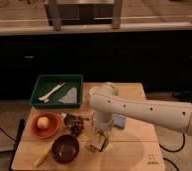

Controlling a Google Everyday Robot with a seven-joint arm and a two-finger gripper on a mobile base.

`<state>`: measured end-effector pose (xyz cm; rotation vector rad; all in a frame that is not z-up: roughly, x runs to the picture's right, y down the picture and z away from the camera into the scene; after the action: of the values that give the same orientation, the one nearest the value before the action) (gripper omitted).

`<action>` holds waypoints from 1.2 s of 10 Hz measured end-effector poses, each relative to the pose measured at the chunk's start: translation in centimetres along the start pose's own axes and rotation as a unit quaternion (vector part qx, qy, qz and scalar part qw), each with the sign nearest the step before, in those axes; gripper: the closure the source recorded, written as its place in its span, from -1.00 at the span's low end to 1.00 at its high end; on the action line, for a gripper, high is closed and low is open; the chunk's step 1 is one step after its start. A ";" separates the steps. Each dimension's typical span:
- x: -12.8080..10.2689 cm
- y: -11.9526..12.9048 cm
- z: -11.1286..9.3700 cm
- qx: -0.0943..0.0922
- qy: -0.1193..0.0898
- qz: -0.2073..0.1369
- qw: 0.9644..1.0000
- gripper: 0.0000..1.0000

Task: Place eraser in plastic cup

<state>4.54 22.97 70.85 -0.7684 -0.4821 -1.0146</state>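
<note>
The wooden table (134,150) carries everything, and I see the load kept to its left half, which leaves the robot a free approach from the right. The white arm (149,111) comes in from that side, lying low across the board, and bends down at the wrist, so the gripper (100,143) points straight down at the wood near the front edge. I judge that posture suits a top-down pick or carry. I cannot tell whether the gripper is released or clenched.

The green tray (39,102) sits at the back left with a white utensil (51,92) in it, out of the work area. In front of it is the orange bowl (48,133), and nearer me the dark maroon bowl (65,148).

A pale blue block (120,121) lies just beside the wrist. A small pale thing (94,148) lies at the gripper's tip. Either could be the eraser, and I cannot say which.

Just right of the orange bowl is a small pale round thing that I take for the plastic cup (68,119). If so, the next move runs left.

A small mark (150,161) on the table's near right corner is unreadable. I see no other writing.
</note>
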 end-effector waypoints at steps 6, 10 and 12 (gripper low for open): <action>0.6 0.0 -0.1 -0.001 -0.011 0.002 1.000 -0.60; 0.8 -0.1 -0.2 0.001 -0.014 0.001 1.000 -0.60; 1.0 0.0 -0.3 0.005 -0.015 0.000 1.000 -0.60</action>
<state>4.97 22.14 71.30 -0.7763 -0.5124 -1.0009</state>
